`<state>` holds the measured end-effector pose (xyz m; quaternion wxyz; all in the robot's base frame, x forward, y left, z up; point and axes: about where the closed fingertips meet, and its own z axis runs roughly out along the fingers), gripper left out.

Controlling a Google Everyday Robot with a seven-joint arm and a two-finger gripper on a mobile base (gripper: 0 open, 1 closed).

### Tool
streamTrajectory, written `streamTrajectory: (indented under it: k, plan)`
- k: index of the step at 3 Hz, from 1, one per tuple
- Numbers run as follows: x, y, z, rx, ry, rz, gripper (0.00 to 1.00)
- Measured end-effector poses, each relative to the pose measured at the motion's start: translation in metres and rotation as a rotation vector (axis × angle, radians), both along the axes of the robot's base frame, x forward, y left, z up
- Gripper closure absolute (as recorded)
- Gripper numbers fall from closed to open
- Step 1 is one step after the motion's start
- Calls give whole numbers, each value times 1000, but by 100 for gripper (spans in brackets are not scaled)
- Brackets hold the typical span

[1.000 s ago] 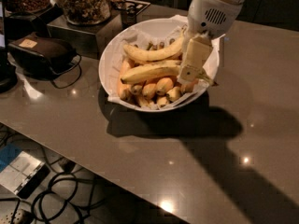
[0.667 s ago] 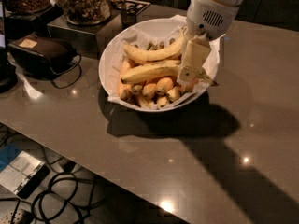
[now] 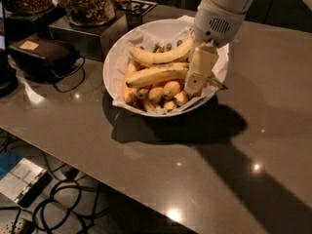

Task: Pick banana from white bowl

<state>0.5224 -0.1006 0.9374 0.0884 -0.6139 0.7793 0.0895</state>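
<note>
The white bowl [image 3: 117,57] lined with crumpled white paper stands on the grey counter at centre back. The banana [image 3: 156,76], long, pale yellow and brown-streaked, lies across the bowl's middle; its thin dark end [image 3: 218,85] pokes out to the right of my gripper. A shorter curved yellow banana [image 3: 161,56] lies behind it, and small stubby bananas [image 3: 163,92] lie in front. My gripper [image 3: 199,74] hangs from the white arm [image 3: 222,13] down into the bowl's right side, over the right part of the long banana, hiding that stretch.
Glass jars of snacks [image 3: 87,1] stand on a metal box at back left. A black device with a cable [image 3: 44,55] sits left of the bowl. The counter's front edge [image 3: 73,167] runs diagonally, with cables and a white box [image 3: 22,182] on the floor below.
The gripper stays in the bowl's right side at the long banana, shifted only very slightly. The bananas and bowl have not moved.
</note>
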Motion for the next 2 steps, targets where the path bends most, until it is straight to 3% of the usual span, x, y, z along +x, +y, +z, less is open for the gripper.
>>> streamTrajectory:
  k: [1,2]
  plan:
    - [1,0,-7,-1,15,0,24]
    - [-3,3,-9,3,12,30,42]
